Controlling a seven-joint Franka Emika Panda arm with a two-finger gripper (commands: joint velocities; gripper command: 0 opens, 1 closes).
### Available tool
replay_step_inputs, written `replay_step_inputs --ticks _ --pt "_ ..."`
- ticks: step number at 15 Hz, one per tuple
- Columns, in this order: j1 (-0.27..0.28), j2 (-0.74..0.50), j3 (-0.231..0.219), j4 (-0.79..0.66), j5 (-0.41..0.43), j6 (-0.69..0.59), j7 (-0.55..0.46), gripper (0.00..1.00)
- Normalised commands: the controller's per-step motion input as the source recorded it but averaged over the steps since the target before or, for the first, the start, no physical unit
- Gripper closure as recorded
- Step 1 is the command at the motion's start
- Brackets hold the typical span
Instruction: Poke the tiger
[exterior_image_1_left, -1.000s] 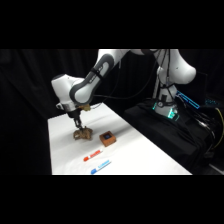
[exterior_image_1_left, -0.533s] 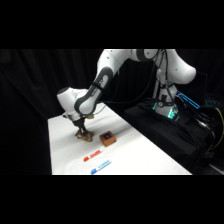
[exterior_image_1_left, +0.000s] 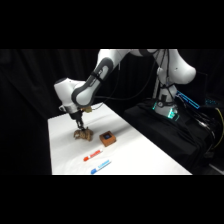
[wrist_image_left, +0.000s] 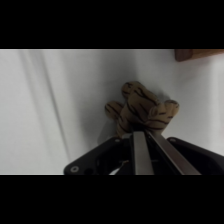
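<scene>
The tiger (exterior_image_1_left: 84, 134), a small tan toy with dark stripes, lies on the white table (exterior_image_1_left: 135, 155) left of centre. In the wrist view the tiger (wrist_image_left: 142, 111) fills the middle, just beyond the fingertips. My gripper (exterior_image_1_left: 80, 126) comes down from above onto the tiger. In the wrist view the gripper (wrist_image_left: 142, 134) has its two metal fingers (wrist_image_left: 139, 152) pressed together with nothing between them, their tips at the tiger's near side and seemingly touching it.
An orange-brown block with a dark blue top (exterior_image_1_left: 107, 137) stands just right of the tiger; its edge shows as the block (wrist_image_left: 199, 53) at the wrist view's top right. A red marker (exterior_image_1_left: 92, 157) and a blue marker (exterior_image_1_left: 100, 166) lie nearer the front edge.
The arm has risen slightly, keeping the gripper down at the tiger. The tiger, block and markers stay where they were.
</scene>
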Motion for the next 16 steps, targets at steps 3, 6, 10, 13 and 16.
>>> replay_step_inputs --ticks 3,6,10,13,16 --pt "-0.033 -0.63 -0.003 -0.32 0.080 -0.32 -0.13 0.94" --pt "0.004 -0.51 -0.013 -0.19 0.080 -0.35 -0.12 0.60" --pt "0.031 -0.39 -0.032 -0.14 0.082 -0.24 -0.10 0.27" --pt "0.042 -0.32 -0.054 -0.14 0.082 -0.15 -0.09 0.04" --pt "0.051 -0.34 -0.054 -0.22 0.106 -0.06 -0.09 0.00"
